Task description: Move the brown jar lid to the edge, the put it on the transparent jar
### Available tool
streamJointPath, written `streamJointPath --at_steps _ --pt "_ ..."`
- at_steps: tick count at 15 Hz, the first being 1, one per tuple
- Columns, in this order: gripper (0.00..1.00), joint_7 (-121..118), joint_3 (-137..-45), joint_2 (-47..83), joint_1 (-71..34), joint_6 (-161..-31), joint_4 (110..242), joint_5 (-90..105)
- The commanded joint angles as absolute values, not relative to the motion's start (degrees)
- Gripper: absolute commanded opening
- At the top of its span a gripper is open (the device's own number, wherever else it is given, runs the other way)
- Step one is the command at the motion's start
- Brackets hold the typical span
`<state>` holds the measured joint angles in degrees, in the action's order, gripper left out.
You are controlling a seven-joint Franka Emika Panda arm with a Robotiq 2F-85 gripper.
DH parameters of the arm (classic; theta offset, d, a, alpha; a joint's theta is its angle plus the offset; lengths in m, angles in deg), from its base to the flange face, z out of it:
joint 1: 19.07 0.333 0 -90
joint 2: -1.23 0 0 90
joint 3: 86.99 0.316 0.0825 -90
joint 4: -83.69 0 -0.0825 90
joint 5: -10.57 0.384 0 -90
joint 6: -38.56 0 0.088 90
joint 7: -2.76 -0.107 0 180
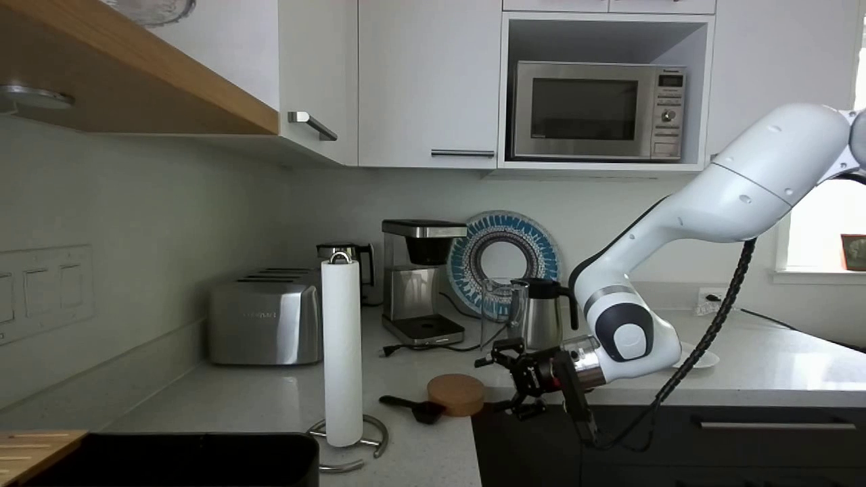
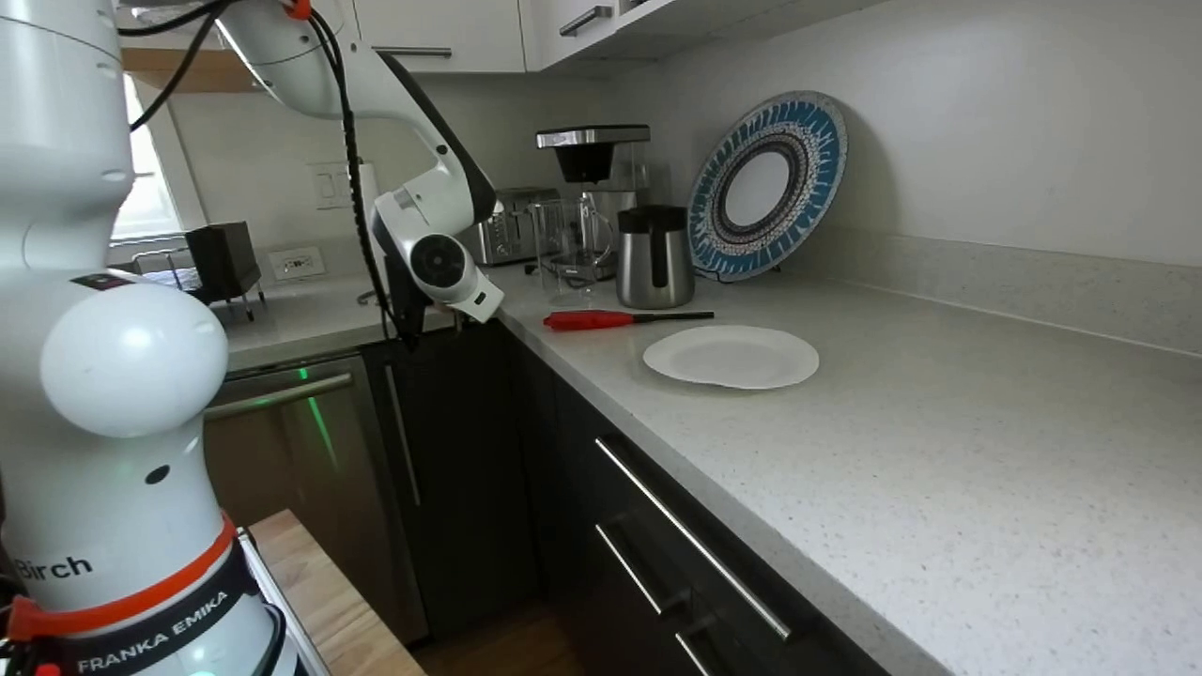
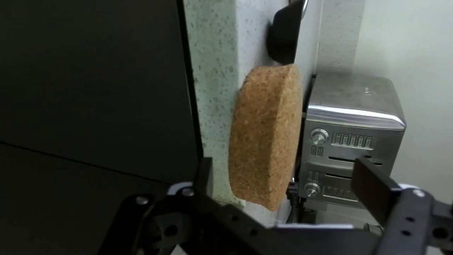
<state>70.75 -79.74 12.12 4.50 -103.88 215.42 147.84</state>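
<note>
The brown jar lid [image 1: 456, 395], a thick cork disc, lies flat on the countertop at its inner corner and slightly overhangs the edge [image 1: 676, 398]. In the wrist view, turned sideways, the lid [image 3: 263, 138] sits at the pale speckled edge [image 3: 212, 106]. My gripper [image 1: 492, 384] is open and empty, just beyond the edge beside the lid. In the wrist view its fingers [image 3: 283, 168] stand wide apart, with the lid ahead of and between them, not visibly touched. The transparent jar [image 1: 496, 304] stands back near the steel kettle; it also shows in an exterior view [image 2: 563, 239].
A black scoop [image 1: 423, 409] lies against the lid. A paper towel holder [image 1: 342, 352], toaster [image 1: 265, 318], coffee maker [image 1: 423, 277] and steel kettle [image 1: 543, 321] stand on the counter. A red-handled tool [image 2: 592, 320] and white plate [image 2: 732, 357] lie nearer the arm's base.
</note>
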Motion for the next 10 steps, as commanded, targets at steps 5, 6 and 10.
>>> streamJointPath --at_steps 5,6,10 --pt "0.79 73.5 -78.6 13.8 2.0 -98.9 215.8 152.8" --pt "0.76 73.4 -78.6 14.0 1.9 -98.3 216.0 153.2" --pt "0.88 73.3 -78.5 14.8 1.6 -96.1 216.1 153.8"
